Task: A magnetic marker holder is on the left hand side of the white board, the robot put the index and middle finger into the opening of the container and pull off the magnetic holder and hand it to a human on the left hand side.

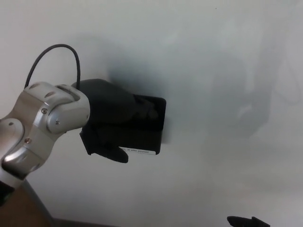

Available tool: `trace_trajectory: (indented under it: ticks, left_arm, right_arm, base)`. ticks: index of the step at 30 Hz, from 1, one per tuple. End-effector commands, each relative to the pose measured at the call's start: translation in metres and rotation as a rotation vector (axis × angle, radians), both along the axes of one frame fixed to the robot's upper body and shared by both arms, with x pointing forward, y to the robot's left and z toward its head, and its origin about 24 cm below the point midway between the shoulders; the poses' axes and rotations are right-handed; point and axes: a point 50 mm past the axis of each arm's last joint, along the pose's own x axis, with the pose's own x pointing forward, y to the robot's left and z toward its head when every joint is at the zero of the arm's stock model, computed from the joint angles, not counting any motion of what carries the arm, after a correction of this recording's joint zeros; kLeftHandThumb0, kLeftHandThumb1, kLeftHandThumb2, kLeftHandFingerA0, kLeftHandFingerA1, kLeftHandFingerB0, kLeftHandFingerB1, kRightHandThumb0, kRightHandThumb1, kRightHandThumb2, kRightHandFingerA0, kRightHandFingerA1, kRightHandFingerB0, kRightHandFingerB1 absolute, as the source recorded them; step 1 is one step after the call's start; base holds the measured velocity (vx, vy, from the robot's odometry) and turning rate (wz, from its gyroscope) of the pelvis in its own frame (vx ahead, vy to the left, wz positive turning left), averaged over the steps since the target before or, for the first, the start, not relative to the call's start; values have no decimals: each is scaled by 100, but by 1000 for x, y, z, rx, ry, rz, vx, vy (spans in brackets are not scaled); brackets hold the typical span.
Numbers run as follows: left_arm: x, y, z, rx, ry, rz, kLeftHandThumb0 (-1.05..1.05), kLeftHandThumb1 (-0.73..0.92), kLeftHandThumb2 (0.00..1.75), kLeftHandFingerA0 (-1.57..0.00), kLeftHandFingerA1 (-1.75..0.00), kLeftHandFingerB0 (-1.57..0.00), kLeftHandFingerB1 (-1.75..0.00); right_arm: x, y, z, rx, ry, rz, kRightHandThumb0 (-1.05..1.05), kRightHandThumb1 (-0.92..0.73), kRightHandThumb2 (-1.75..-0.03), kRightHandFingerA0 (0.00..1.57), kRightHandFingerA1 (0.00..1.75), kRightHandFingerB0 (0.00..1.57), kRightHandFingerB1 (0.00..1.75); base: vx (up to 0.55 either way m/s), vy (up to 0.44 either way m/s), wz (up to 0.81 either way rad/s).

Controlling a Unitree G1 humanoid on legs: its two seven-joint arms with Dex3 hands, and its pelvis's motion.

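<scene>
The marker holder [150, 126] sits against the whiteboard [213, 56]; we see the left robot hand [111, 120] open over the front of it.

Black hand [111, 118], black holder [150, 126] with white label, white board [213, 71]

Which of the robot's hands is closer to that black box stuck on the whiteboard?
The left. The left hand is right on the black marker holder, its fingers over the front of it. Of the right hand, only a dark tip shows at the bottom edge, well below and to the right.
</scene>
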Motion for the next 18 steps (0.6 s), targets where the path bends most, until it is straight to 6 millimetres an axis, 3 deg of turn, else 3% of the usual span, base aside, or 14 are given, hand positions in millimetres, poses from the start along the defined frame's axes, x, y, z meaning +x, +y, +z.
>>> trace_trajectory:
  ticks: [1,3,4,6,7,8,11,12,14,17,18]
  left_arm:
    - [-6,-1,-10,74,28,0,-96,52,95,-33,-47,-11,-35]
    - [-6,-2,-11,101,47,6,-94,53,94,-32,-47,-13,-36]
    - [-7,-3,-13,118,62,12,-95,65,61,-37,-37,-18,-27]
    - [-8,-4,-15,126,71,17,-95,65,61,-37,-37,-18,-27]
    - [-9,-5,-17,144,82,21,-94,51,93,-33,-47,-11,-35]
    - [-10,-6,-21,172,100,22,-95,51,93,-46,-50,-15,-38]
    - [-10,-7,-24,191,114,30,-104,56,96,-54,-52,-14,-35]
    - [-11,-8,-26,208,123,34,-97,66,61,-54,-42,-21,-27]
    - [-11,-9,-29,232,138,44,-97,64,60,-53,-43,-21,-28]
    - [-11,-11,-32,252,155,63,-97,64,61,-51,-43,-20,-28]
    - [-11,-12,-32,258,159,64,-103,56,94,-51,-54,-12,-35]
  right_arm:
    - [2,-5,1,-18,-2,-8,-52,-71,-62,80,49,67,46]
    - [3,-4,1,-17,-2,-9,-51,-71,-62,79,49,67,46]
    - [4,-4,1,-16,-2,-10,-52,-70,-62,80,49,68,46]
    - [4,-4,1,-16,-2,-10,-52,-70,-62,80,49,68,46]
    - [4,-4,1,-18,-5,-8,-51,-71,-62,80,49,68,46]
    - [4,-4,2,-18,-7,-6,-52,-71,-62,79,50,68,46]
    - [3,-4,1,-22,-6,-6,-52,-71,-61,79,50,68,46]
    - [3,-4,1,-22,-5,-6,-54,-71,-61,79,50,68,46]
    - [3,-4,2,-22,-5,-4,-53,-71,-61,79,50,67,46]
    - [4,-4,2,-22,-9,-2,-53,-71,-61,79,49,68,46]
    - [5,-4,2,-23,-10,-2,-52,-71,-62,79,49,67,46]
  base:
    - [0,0,0]
    - [0,0,0]
    - [0,0,0]
    - [0,0,0]
    - [0,0,0]
    - [0,0,0]
    - [0,0,0]
    - [0,0,0]
    - [0,0,0]
    - [0,0,0]
    - [0,0,0]
